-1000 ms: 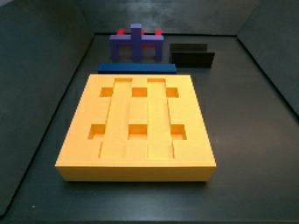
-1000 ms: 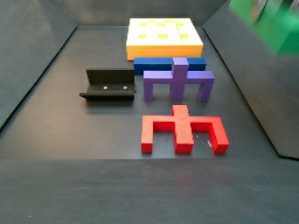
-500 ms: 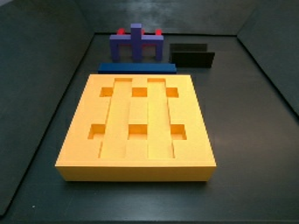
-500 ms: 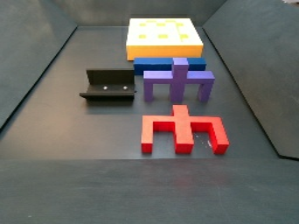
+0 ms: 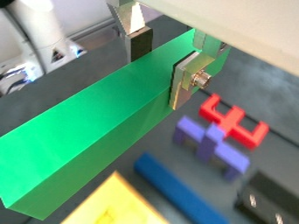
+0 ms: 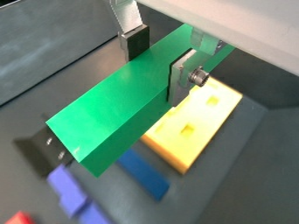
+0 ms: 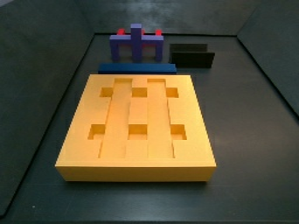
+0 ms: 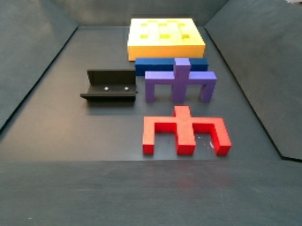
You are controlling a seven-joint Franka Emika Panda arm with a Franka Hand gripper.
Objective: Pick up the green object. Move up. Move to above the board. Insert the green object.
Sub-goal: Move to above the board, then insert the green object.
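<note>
1. Gripper (image 5: 163, 54) shows in both wrist views only; neither side view has it in frame. Its two silver plates with dark pads sit on opposite long faces of the green bar (image 5: 100, 131), clamped on it near its middle.
2. Green bar is off the floor, carried high. In a wrist view (image 6: 122, 101) it hangs over the floor with the yellow board (image 6: 193, 127) below it, the board partly hidden under the bar.
3. Yellow board, side view (image 7: 136, 127): flat on the dark floor, six square holes in two rows of three, lengthwise grooves, all holes empty.
4. Blue bar (image 7: 136, 67) lies along the board's 12 o'clock edge, just beside it; contact cannot be told. Also seen in a side view (image 8: 170, 64).
5. Purple piece (image 8: 179, 81) stands at 6 o'clock of the blue bar in that view, close to it.
6. Red piece (image 8: 184, 131) lies flat at 6 o'clock of the purple piece, apart from it.
7. Fixture (image 8: 109, 86) stands at 9 o'clock of the purple piece, apart.
</note>
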